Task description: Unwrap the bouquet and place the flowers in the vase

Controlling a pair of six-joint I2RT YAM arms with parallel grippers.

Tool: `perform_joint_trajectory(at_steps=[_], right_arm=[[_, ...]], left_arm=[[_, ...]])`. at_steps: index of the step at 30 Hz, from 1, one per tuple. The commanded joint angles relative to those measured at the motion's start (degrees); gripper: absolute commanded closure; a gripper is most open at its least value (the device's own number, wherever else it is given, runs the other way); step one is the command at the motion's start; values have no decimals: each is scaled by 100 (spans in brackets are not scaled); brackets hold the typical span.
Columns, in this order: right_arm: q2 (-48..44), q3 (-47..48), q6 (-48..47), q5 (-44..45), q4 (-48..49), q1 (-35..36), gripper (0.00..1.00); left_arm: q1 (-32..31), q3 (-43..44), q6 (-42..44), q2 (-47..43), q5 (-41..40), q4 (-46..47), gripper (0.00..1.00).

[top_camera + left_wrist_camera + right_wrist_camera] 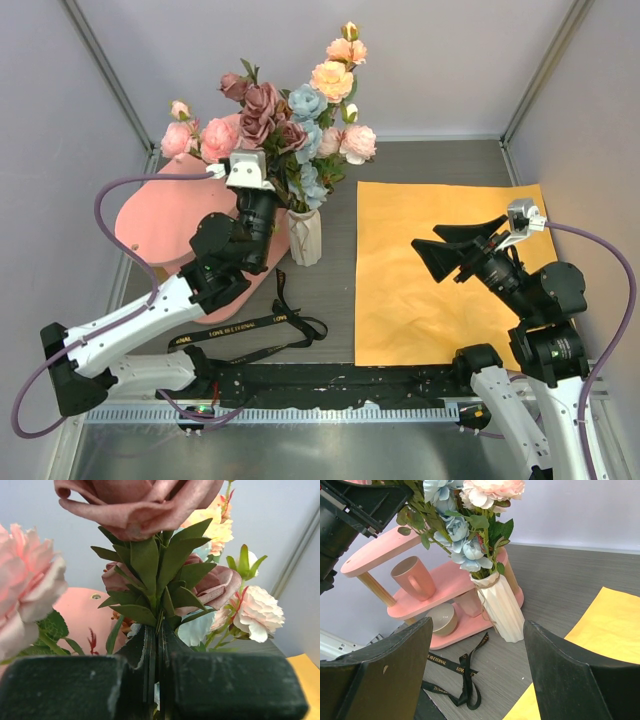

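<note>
Orange wrap paper (pixel 440 280) lies flat on the table, right of centre, & the black ribbon (pixel 270 330) is loose on the table in front of the vase, so the unwrap looks done. Flowers (pixel 290 115) stand w/ stems down in the white ribbed vase (pixel 305 238), which sits just beside the pink shelf (pixel 160 215). L gripper (pixel 156 635) is up among the blooms, jaws pressed together right under a mauve rose's green leaves; can't tell if a thin stem is nipped in there. R gripper (pixel 477 630) hangs over the paper, jaws spread wide, nothing in them. Handling, my guess: the bunch is light, petals & leaves soft & crushable, stems prob. springy, so don't squeeze the blooms. Take the stems low, near the vase neck, where they bundle. Vase looks small, narrow-footed, glazed, so slick & breakable, & top-heavy under that wide spread of heads; a tug on one stem could tip it. If it needs steadying, hold the ribbed body, not the flared rim.
</note>
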Motion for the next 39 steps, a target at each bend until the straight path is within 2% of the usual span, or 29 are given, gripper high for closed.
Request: perform_joint_trajectory(at_steps=[1,11,14,18,23,30,35,39], right_arm=[[-45,-14,45,-27,254,27,21],[-45,-32,124,-71,289,18,21],[-28,-23,124,-71,280,27,21],[-36,-14,133,-71,298,27,21],[-54,-32,168,-62,315,27,21],[-19,-23,204,-71,368,18,21],[-1,-32,230,-98,412,18,21],[25,-58,265,-98,473,27,21]], left_arm=[[21,-391,73,-125,346,357,100],[21,-717,468,-178,276,182,100],[21,-708,722,-231,661,155,100],[21,-489,925,-459,1600,-257,100],[21,-348,1092,-539,1937,-389,100],[21,-119,1171,-398,1701,-548,100],[39,179,952,-161,754,-556,100],[48,233,881,-29,321,-618,100]])
